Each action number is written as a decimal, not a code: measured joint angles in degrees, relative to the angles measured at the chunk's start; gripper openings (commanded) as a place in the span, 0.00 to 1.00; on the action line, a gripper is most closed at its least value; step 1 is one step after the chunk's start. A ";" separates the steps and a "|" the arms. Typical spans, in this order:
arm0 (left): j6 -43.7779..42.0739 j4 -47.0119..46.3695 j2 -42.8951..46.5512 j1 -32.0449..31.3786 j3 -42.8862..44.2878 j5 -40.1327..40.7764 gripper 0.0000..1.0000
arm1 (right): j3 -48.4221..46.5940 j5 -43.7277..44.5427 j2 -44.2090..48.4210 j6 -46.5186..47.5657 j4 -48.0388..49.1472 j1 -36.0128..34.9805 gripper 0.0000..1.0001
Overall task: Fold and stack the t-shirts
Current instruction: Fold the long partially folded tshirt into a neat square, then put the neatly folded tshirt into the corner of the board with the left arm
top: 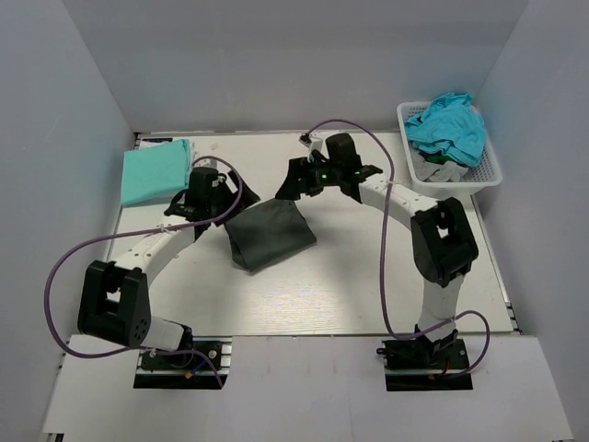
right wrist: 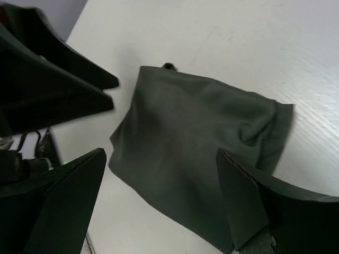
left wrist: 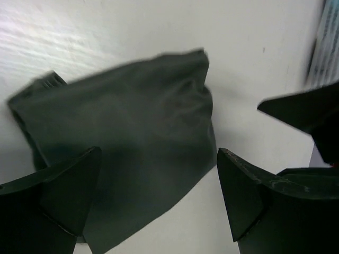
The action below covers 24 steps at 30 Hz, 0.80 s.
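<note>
- Looking down from above, you have the charcoal t-shirt (top: pixel 270 235) lying folded into a compact, slightly skewed block near the middle of the bench (top: pixel 350 267), a little toward the left edge.
- Your left arm (top: pixel 152 253) rises from its base at the near edge, bends low by the left edge, and slants its forearm toward the far side. Its wrist sits between the mint-green t-shirt (top: pixel 155 172) and the charcoal one.
- Your left pincer (left wrist: pixel 159 153) is spread wide with nothing in it. In its wrist view the charcoal t-shirt (left wrist: pixel 132 137) lies flat on the bench beneath the gap.
- Your right arm (top: pixel 442 239) stands up from its base near the right edge, folds at the elbow, and reaches leftward to the far middle of the bench, above the shirt's far side.
- Your right pincer (right wrist: pixel 161 153) is likewise wide apart and holding nothing, with the charcoal t-shirt (right wrist: pixel 196 153) showing below and between its fingers.
- You can see the mint-green t-shirt folded flat in the far left corner.
- At the far right corner the white lattice basket (top: pixel 492 170) holds a crumpled teal t-shirt (top: pixel 448 126) heaped over a grey t-shirt (top: pixel 440 168).
</note>
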<state>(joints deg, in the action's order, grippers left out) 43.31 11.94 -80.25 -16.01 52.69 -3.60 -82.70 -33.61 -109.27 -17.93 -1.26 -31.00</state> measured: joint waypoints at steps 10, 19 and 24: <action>-0.15 -1.57 -9.22 -0.09 -7.43 -11.13 1.00 | 4.46 -3.78 -11.23 -12.37 13.88 -0.79 0.90; -3.28 0.66 -9.60 0.20 -5.68 -9.51 1.00 | 2.23 3.61 -15.89 -14.25 14.93 -0.09 0.90; -7.50 4.26 -13.29 0.22 0.76 -7.17 1.00 | 3.74 4.66 -14.78 -13.49 15.19 -0.22 0.90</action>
<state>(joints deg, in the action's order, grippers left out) 35.81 16.21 -93.54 -15.79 53.45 -10.76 -78.96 -28.95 -124.05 -31.42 13.93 -31.22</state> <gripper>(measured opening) 0.997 0.902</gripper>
